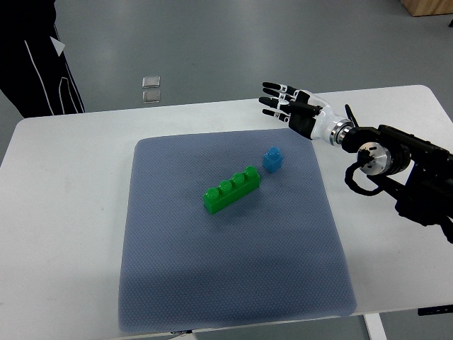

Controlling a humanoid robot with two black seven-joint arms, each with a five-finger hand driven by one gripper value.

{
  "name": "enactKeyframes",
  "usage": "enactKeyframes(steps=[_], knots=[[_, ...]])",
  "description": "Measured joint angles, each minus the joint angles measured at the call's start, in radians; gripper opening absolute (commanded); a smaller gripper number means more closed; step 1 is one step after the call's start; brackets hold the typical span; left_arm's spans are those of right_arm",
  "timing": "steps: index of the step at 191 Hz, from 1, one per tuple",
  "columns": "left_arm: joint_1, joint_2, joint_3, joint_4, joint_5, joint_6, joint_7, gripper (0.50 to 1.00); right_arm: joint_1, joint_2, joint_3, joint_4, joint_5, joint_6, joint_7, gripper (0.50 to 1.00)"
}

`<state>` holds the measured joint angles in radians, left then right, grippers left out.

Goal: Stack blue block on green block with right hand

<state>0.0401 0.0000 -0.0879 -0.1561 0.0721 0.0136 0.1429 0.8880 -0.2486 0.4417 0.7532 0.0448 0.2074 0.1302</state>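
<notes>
A small blue block (272,159) stands on the grey-blue mat (226,283), just right of the far end of a long green block (231,189) with several studs on top. The green block lies diagonally near the mat's middle. My right hand (282,101) hovers above the table's far side, beyond the mat's back right corner and behind the blue block. Its fingers are spread, pointing left, and hold nothing. The right arm (396,166) comes in from the right edge. No left arm shows.
The mat lies on a white table (64,234). A person in dark clothes (35,64) stands at the far left corner. Two small clear squares (151,88) lie on the floor behind the table.
</notes>
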Motion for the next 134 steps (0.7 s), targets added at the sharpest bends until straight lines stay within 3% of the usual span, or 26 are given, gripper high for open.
enactKeyframes(steps=[65, 134], knots=[[0.000, 0.000, 0.000, -0.001, 0.000, 0.000, 0.000, 1.000, 0.022, -0.016, -0.004, 0.000, -0.067, 0.031, 0.005, 0.926], [0.000, 0.000, 0.000, 0.000, 0.000, 0.000, 0.000, 1.000, 0.044, -0.019, -0.004, -0.003, -0.446, 0.026, 0.060, 0.926]])
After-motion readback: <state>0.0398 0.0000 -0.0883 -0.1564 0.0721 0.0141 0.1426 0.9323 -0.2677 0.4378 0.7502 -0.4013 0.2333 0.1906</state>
